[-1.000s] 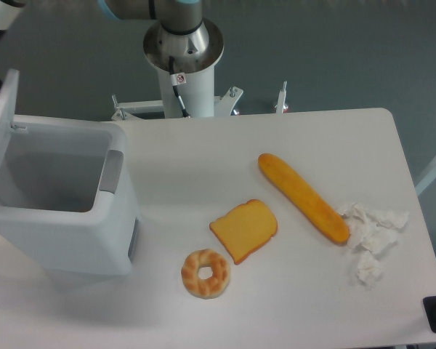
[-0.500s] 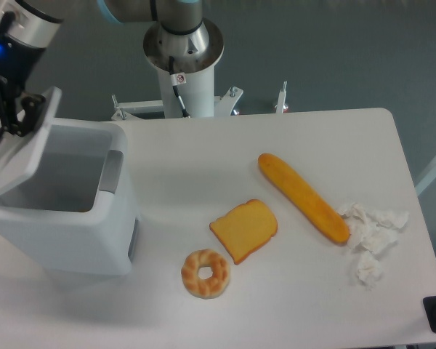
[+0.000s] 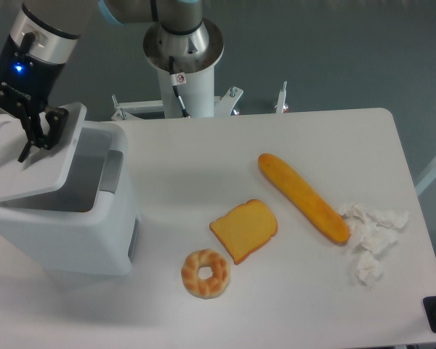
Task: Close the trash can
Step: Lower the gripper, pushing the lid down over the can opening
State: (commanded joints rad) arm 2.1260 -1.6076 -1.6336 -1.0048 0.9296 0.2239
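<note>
The trash can (image 3: 73,225) is a large white boxy bin at the table's left edge, with a grey tab (image 3: 111,171) on its right rim. Its flat white lid (image 3: 29,171) slopes down over the opening, hinged on the left, and a gap on the right still shows the grey inside (image 3: 87,163). My gripper (image 3: 36,145) reaches down from the upper left and rests on top of the lid near its far edge. Its dark fingers (image 3: 53,129) stand apart with only lid surface showing between them.
On the table right of the bin lie a slice of toast (image 3: 244,230), a bagel (image 3: 205,273), a long baguette (image 3: 303,196) and crumpled white tissue (image 3: 370,236). The arm's base column (image 3: 183,58) stands behind the table's far edge.
The lid was upright at the left a second ago. My gripper came in from the upper left and pushed it rightward and down, so it now covers most of the opening.
</note>
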